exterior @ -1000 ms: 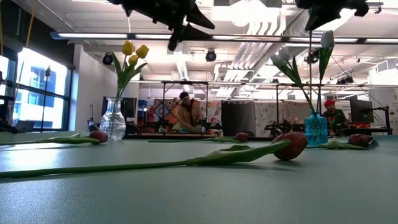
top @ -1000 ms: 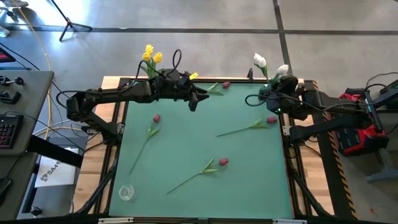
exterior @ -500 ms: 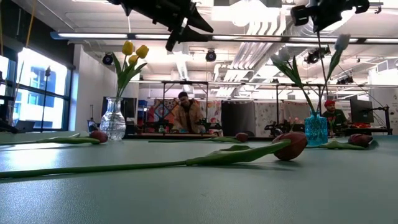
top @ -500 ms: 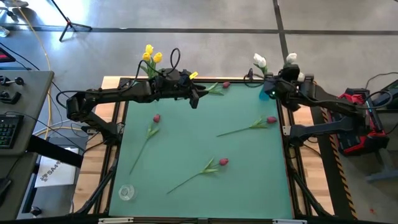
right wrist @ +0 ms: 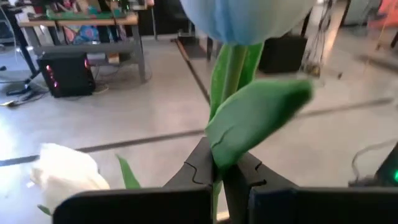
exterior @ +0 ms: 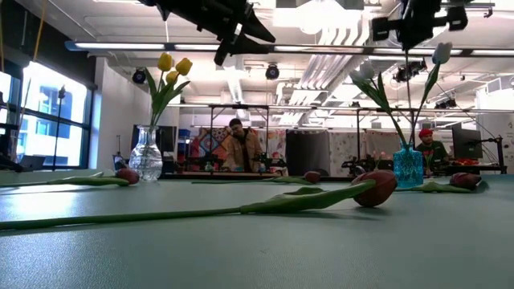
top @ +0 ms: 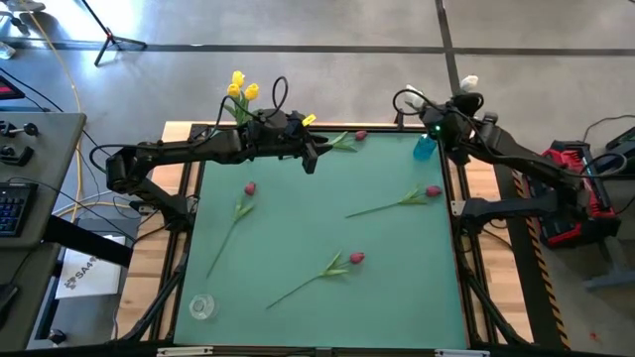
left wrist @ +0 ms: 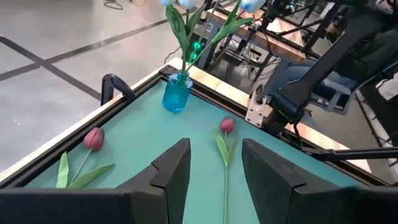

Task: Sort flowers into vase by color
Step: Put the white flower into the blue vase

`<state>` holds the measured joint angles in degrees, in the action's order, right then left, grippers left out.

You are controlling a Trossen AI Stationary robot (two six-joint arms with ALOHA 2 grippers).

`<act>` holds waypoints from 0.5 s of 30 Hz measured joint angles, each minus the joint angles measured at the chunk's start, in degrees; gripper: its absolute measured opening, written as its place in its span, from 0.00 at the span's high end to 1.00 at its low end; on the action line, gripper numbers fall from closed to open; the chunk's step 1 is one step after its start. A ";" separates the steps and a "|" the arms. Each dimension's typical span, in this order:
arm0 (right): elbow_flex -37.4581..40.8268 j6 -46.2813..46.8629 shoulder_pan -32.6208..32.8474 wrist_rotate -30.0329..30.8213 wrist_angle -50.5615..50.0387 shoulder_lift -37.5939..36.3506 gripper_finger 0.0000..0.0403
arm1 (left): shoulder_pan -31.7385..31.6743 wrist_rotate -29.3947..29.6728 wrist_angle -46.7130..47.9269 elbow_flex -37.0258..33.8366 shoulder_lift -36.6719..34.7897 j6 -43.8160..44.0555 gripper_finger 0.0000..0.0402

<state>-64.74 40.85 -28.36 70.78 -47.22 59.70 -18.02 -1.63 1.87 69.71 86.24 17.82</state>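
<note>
Head of white tulip [right wrist: 245, 15] cut off by upper edge in right wrist view; lower stem hidden between the right gripper [right wrist: 219, 171] fingers. Second white bloom [right wrist: 65, 171] blurred, partly masked by the gripper body. Blooms above blue vase [left wrist: 176, 93] cropped at frame edge in left wrist view. Upper parts of both arms cut off in low view. Background persons too small to make out.

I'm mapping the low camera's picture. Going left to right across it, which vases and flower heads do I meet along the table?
Clear vase of yellow tulips → dark red tulip head lying nearest the camera → blue vase of white tulips → dark red head at far right.
</note>
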 joint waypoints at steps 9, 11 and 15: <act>5.37 2.41 -1.55 -4.29 3.76 0.00 1.00 | 0.02 -0.02 2.30 0.00 0.00 -1.59 0.67; 5.37 2.63 -1.55 -3.89 3.92 -0.24 1.00 | 0.02 -0.02 3.08 0.00 0.00 -2.06 0.67; 4.64 2.18 -1.53 -4.17 4.17 -0.62 1.00 | 0.02 -0.02 3.85 0.00 0.00 -2.12 0.67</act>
<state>-60.10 43.03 -29.89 66.61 -43.05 59.08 -18.00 -1.65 5.72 69.71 86.24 15.70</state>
